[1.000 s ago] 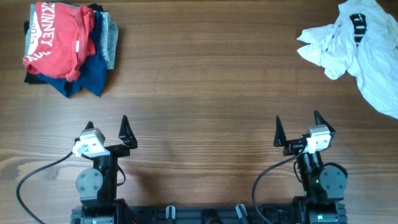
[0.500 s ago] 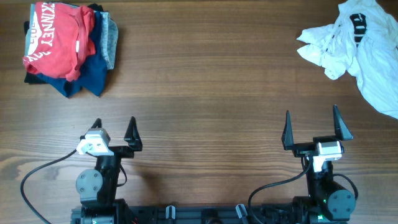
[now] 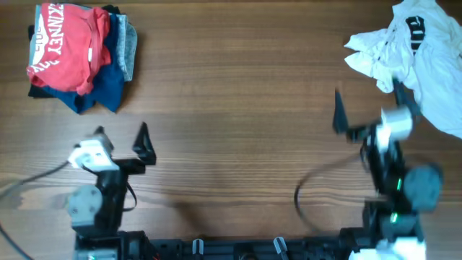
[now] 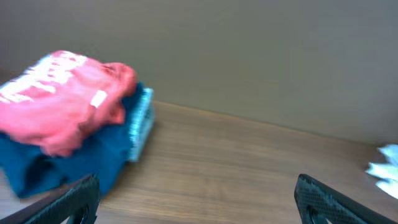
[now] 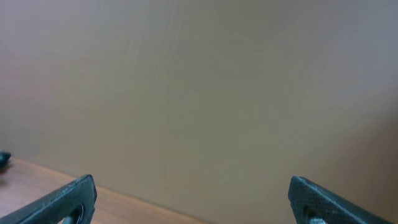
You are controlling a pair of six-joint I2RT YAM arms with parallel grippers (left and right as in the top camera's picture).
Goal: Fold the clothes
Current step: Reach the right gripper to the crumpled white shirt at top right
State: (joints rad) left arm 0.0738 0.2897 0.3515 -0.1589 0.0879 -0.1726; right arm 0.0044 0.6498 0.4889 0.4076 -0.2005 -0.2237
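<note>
The clothes, a crumpled white T-shirt [image 3: 426, 58] with black lettering showing, lie at the table's far right corner. My right gripper [image 3: 367, 107] hovers open and blurred just left of the shirt's near edge, nothing between its fingers. In the right wrist view the gripper [image 5: 193, 202] faces a plain wall, and the shirt is out of sight. My left gripper [image 3: 121, 134] stands open and empty at the near left. In the left wrist view the gripper [image 4: 199, 202] shows bare wood and the edge of the garment pile between its fingers [image 4: 71, 200], with a sliver of the white shirt [image 4: 388, 167] at the right edge.
A pile of folded garments with a red T-shirt [image 3: 68, 43] on top sits at the far left corner, also in the left wrist view as the red T-shirt [image 4: 62, 99] on blue cloth. Both arm bases and their cables stand along the front edge.
My right arm has reached forward and right toward the white shirt, its gripper still open. My left arm has shifted a little to the left and forward.
</note>
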